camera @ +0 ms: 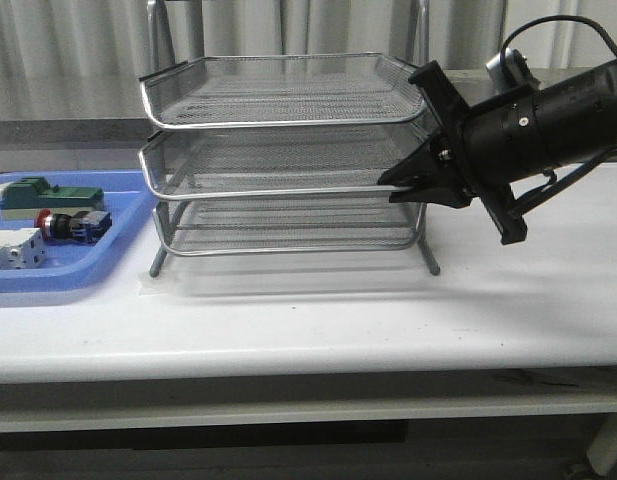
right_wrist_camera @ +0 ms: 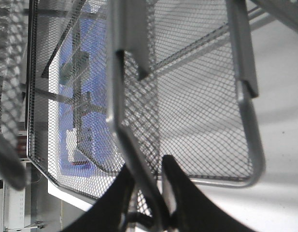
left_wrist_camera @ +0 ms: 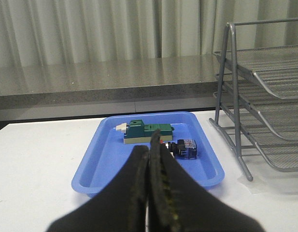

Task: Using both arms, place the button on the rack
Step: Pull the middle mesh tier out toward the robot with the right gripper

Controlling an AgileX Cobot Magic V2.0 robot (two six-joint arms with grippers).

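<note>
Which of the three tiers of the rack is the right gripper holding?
The middle tier of the rack. The right gripper grips the wire rim at its right front corner; the top tier and bottom tier are untouched.

- The rack (camera: 288, 150) stands mid-counter (camera: 318, 320), walling off the back; open counter lies in front of it and to its right.
- The right gripper (camera: 393, 185) blocks the rack's right front corner, its fingers (right_wrist_camera: 175, 193) straddling the middle tier's rim wire.
- The blue tray (camera: 108, 250), just left of the rack, holds the button (camera: 73, 225), crowded between a green block (camera: 48, 195) and a white block (camera: 13, 250); the way in from above is open.
</note>
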